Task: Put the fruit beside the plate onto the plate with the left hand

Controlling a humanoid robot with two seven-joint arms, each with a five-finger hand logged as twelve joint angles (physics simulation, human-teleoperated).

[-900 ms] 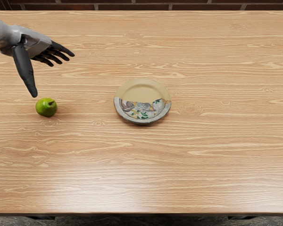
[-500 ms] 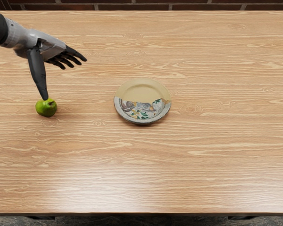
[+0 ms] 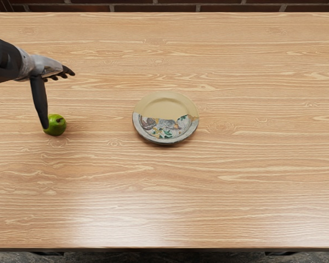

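Note:
A small green fruit (image 3: 56,125) with a short stem lies on the wooden table, well left of the round plate (image 3: 165,107), whose front half carries a grey and green pattern. My left hand (image 3: 46,76) comes in from the left edge and hovers above and behind the fruit. Its fingers are spread and hold nothing. The long dark thumb (image 3: 40,101) points down, and its tip reaches the fruit's left side; whether it touches I cannot tell. The right hand does not show.
The wooden table (image 3: 236,181) stretches wide to the right and toward the front edge. A brick wall runs along the far edge at the top.
My left hand drew back toward the left edge after reaching right, and dropped lower. Its thumb tip went from the fruit's top to its left side. Fruit and plate stayed put.

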